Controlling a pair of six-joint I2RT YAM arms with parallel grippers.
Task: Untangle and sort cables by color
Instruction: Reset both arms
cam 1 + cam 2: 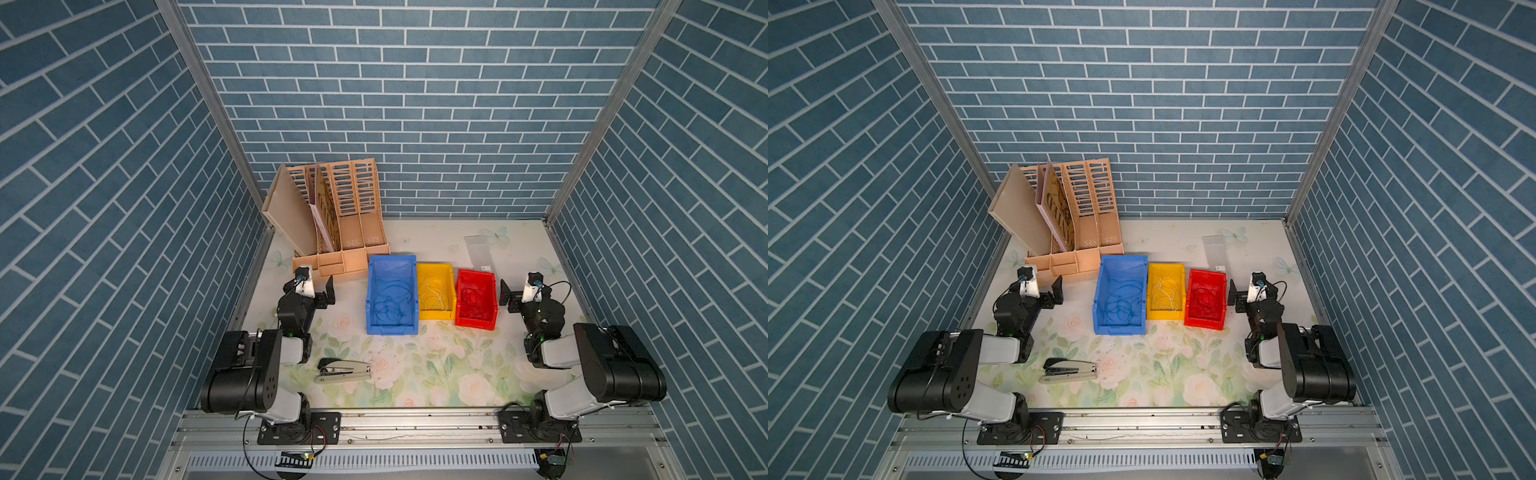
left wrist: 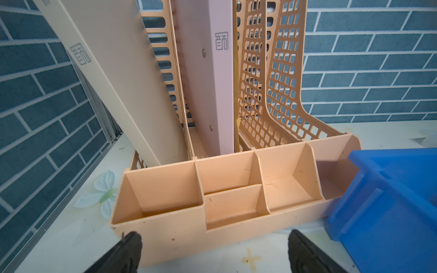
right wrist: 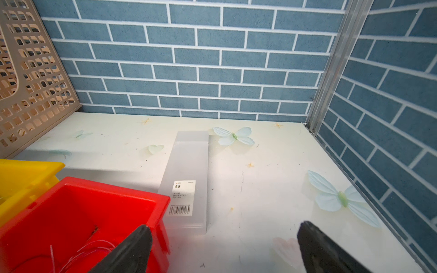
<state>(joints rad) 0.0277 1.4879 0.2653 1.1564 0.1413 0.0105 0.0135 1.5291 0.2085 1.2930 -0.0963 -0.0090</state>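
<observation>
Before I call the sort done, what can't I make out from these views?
Cable count and leftover tangles: cables too thin in both top views.
Blue bin inside: left wrist view shows only its walls and rim, cut by the edge.
Red bin contents: right wrist view cuts them off; a finger of the right gripper covers part.
Yellow bin inside: cut off there too.

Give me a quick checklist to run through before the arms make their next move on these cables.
1. Open, empty left pincer: ok.
2. Open, empty right pincer: ok.
3. The blue cables in the blue bin: ok.
4. The pale cables in the yellow bin: ok.
5. The red cables in the red bin: ok.
6. Each bin's load untangled: cannot tell, strands too thin.
</observation>
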